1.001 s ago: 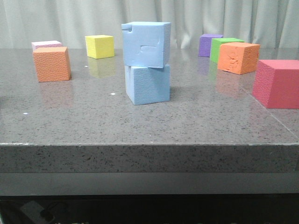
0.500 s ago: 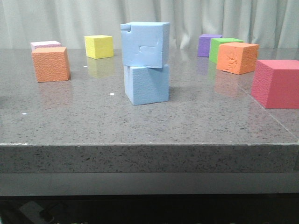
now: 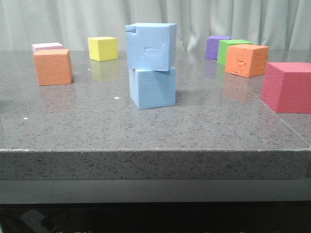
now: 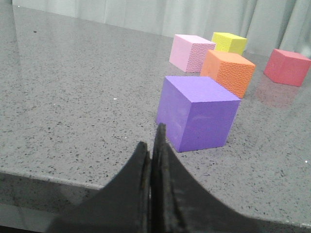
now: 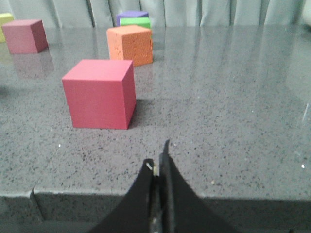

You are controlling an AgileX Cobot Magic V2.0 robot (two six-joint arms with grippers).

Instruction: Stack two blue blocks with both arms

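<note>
In the front view two light-blue foam cubes stand stacked near the table's middle. The upper blue block (image 3: pixel 150 46), with a notched corner and a rectangular dent on its face, rests slightly askew on the plain lower blue block (image 3: pixel 152 88). Neither gripper shows in the front view. My left gripper (image 4: pixel 153 145) is shut and empty over the table's near edge, close to a purple cube (image 4: pixel 197 112). My right gripper (image 5: pixel 159 162) is shut and empty over the near edge, with a red cube (image 5: pixel 99 93) beyond it.
The front view shows an orange cube (image 3: pixel 53 66), a pink cube (image 3: pixel 47 47) and a yellow cube (image 3: pixel 103 48) at the left; a purple cube (image 3: pixel 217 46), a green cube (image 3: pixel 232 47), an orange cube (image 3: pixel 246 59) and a red cube (image 3: pixel 288 86) at the right.
The front view shifts very slightly; the stacked blue blocks stay put.
</note>
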